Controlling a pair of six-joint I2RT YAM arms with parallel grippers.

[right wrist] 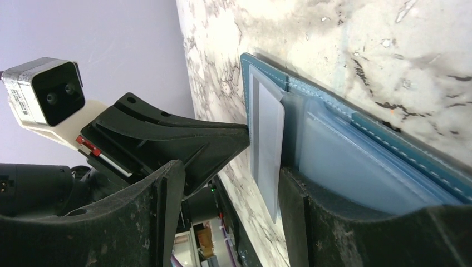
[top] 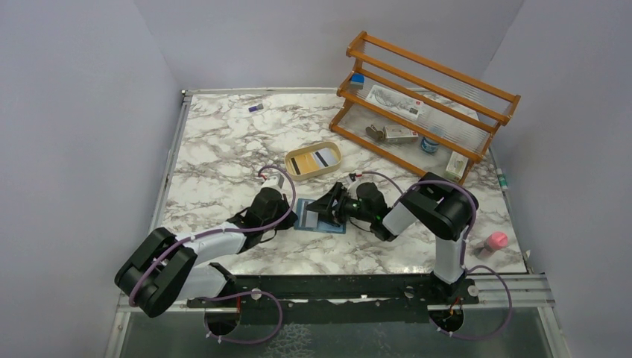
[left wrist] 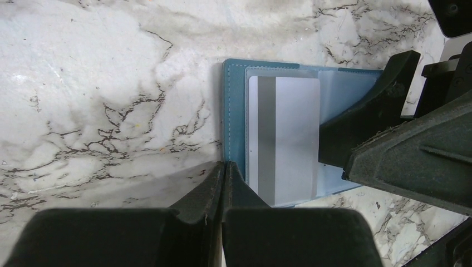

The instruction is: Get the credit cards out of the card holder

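1. card holder (left wrist: 234, 111): open flat, inside up, on the marble table (left wrist: 100, 83). It sits mid-table, just near of the tan tray (top: 288, 162).
2. left gripper (left wrist: 224, 173): jaws pressed fully together, nothing between them. The tips sit at the holder's left edge; contact looks likely but is hard to confirm.
3. right gripper (top: 332, 204): reaches in from the right, jaws apart with a clear gap. The card lies in that gap against one finger (right wrist: 298, 222), and the other finger is clear of it. Nothing is clamped.
4. grey-white card (left wrist: 289, 139) with a dark stripe: over the holder's left half. One edge is lifted off the pocket in the right wrist view; can't tell how much is still tucked in.
5. The holder's right half is mostly covered by the right gripper. Clear sleeves (right wrist: 345, 167) show there, contents unreadable.
6. In the top view the right gripper hides part of the holder.
7. The tray holds two cards (top: 314, 159), one yellow and one pale with a dark stripe.
8. wooden rack (top: 417, 97): far right of the table; the items on it are too small to name.
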